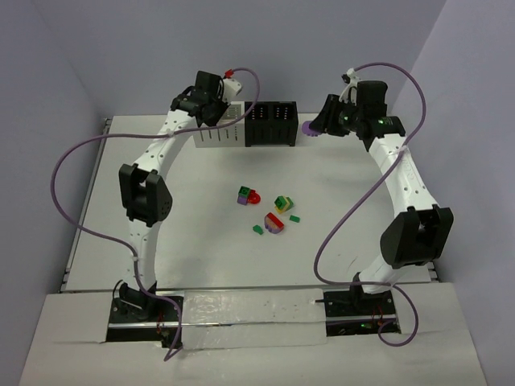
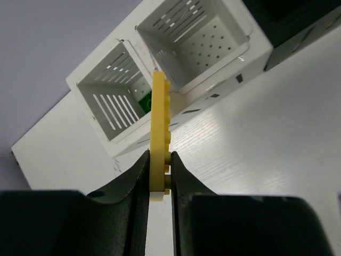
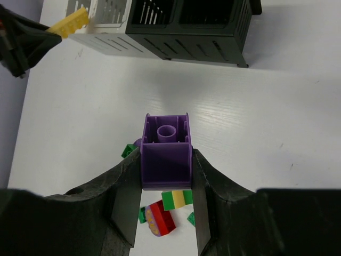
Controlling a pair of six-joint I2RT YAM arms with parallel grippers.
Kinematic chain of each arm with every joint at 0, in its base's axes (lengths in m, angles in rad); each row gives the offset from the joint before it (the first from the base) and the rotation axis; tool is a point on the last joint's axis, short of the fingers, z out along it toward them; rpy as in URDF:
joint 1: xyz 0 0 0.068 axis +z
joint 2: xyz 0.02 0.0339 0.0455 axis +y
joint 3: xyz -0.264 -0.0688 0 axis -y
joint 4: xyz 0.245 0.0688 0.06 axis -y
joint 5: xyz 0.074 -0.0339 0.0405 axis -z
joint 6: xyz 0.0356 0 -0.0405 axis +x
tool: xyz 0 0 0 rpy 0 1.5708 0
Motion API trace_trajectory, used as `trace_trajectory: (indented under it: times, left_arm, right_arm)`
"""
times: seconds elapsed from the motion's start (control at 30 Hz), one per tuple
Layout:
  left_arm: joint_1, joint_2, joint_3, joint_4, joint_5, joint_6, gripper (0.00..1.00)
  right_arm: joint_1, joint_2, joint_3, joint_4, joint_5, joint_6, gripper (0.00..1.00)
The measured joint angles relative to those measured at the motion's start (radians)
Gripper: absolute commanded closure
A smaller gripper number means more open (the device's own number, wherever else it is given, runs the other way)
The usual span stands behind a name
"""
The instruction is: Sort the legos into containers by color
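My left gripper (image 1: 219, 107) is shut on a flat yellow lego plate (image 2: 159, 122), held on edge above the white two-compartment bin (image 1: 217, 137). In the left wrist view the plate stands over the wall between the two white compartments (image 2: 106, 114); the left one holds a green piece (image 2: 143, 101). My right gripper (image 1: 320, 125) is shut on a purple lego brick (image 3: 166, 133), held in the air to the right of the black bin (image 1: 271, 129). Loose legos and small multicolour stacks (image 1: 275, 223) lie mid-table.
The black bin (image 3: 197, 29) and white bin (image 3: 104, 21) stand in one row at the table's back. Below the right gripper lie a red and purple stack (image 3: 160, 217), a green and yellow stack (image 3: 177, 199) and a green brick (image 3: 129, 151). Purple cables loop off both arms.
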Motion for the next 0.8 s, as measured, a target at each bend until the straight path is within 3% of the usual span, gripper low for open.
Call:
trace_trajectory:
  times: [0.33, 0.8]
  left_arm:
    - [0.003, 0.027, -0.007, 0.122, -0.043, 0.062, 1.0]
    - [-0.011, 0.041, -0.057, 0.184, 0.016, 0.087, 0.93]
  right_arm:
    - [0.016, -0.023, 0.0, -0.017, 0.013, -0.047, 1.0]
    - [0.026, -0.021, 0.0, -0.03, -0.001, -0.051, 1.0]
